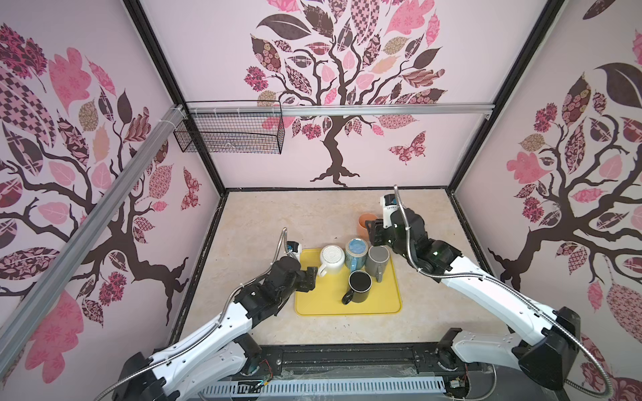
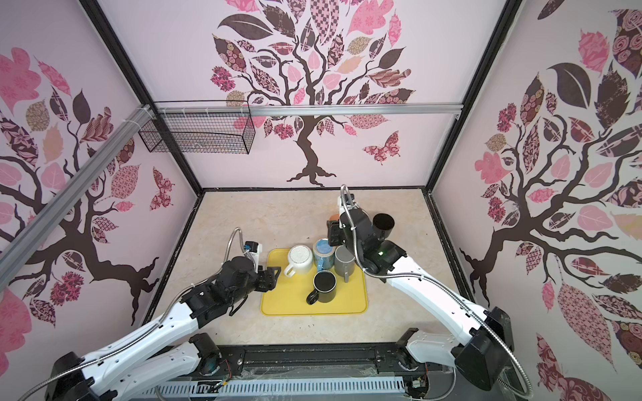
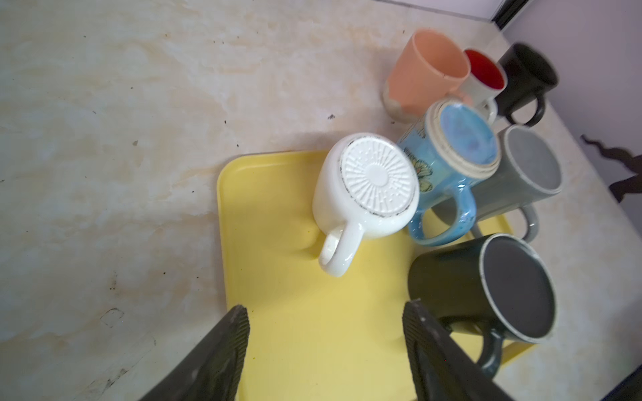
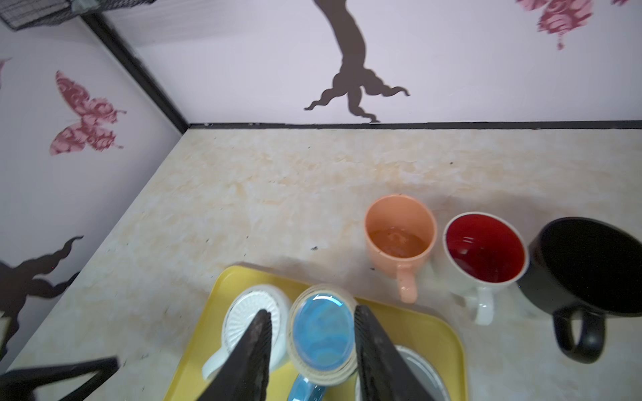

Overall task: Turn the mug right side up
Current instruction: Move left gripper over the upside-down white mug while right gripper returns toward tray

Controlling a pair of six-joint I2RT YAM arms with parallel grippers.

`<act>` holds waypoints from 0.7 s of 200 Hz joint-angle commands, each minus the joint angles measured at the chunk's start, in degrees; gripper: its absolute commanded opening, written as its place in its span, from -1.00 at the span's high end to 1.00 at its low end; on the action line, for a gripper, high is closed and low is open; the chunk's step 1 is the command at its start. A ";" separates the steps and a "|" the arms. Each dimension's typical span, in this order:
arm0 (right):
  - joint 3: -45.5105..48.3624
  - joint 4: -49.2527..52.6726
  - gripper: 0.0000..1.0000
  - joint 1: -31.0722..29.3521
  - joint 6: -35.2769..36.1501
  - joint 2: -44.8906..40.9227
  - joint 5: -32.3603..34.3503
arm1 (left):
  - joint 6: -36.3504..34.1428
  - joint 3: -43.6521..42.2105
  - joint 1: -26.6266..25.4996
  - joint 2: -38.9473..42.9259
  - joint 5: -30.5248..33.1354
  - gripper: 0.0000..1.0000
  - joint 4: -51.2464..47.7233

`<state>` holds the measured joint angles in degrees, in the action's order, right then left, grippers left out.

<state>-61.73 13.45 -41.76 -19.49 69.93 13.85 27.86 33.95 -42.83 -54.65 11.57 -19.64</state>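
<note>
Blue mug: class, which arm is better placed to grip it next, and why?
Right, probably. The right gripper hangs over the blue mug, part-open jaws still above its upturned base. The left gripper, open, sits at the tray's left edge, beside the white mug.

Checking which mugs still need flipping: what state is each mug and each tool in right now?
White mug: upside down, on tray.
Blue mug: upside down, on tray.
Grey mug: upside down, on tray.
Dark mug: upside down, on tray.
Orange mug: upright, on table.
Red-lined mug: upright, on table.
Black mug: upright, on table.
Left tool: open, empty.
Right tool: part-open, over blue mug.
</note>
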 commanded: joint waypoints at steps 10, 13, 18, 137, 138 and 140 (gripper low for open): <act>3.11 4.26 0.14 -2.16 0.72 -2.94 1.40 | -5.23 5.49 -1.18 -7.51 -0.23 -0.20 -0.90; 3.34 4.37 0.14 -2.16 0.87 -3.22 1.63 | -5.57 5.81 -1.31 -8.08 -0.16 -0.19 -1.07; 3.73 4.52 0.13 -2.18 1.21 -3.61 1.86 | -6.06 6.30 -1.62 -8.94 -0.05 -0.17 -1.28; 5.93 4.49 0.11 -2.16 2.63 -5.46 1.47 | -9.85 14.42 -1.54 -21.02 -3.06 -0.24 -2.03; 5.92 4.48 0.11 -2.13 2.66 -5.49 1.46 | -9.85 14.36 -1.50 -20.98 -3.23 -0.25 -1.92; 5.92 4.43 0.11 -2.17 2.69 -5.50 1.45 | -9.77 14.31 -1.41 -21.01 -3.51 -0.25 -1.77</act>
<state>-55.09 18.22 -44.01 -17.78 65.80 14.94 18.87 45.41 -45.04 -75.22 10.39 -22.02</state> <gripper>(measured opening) 0.445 0.625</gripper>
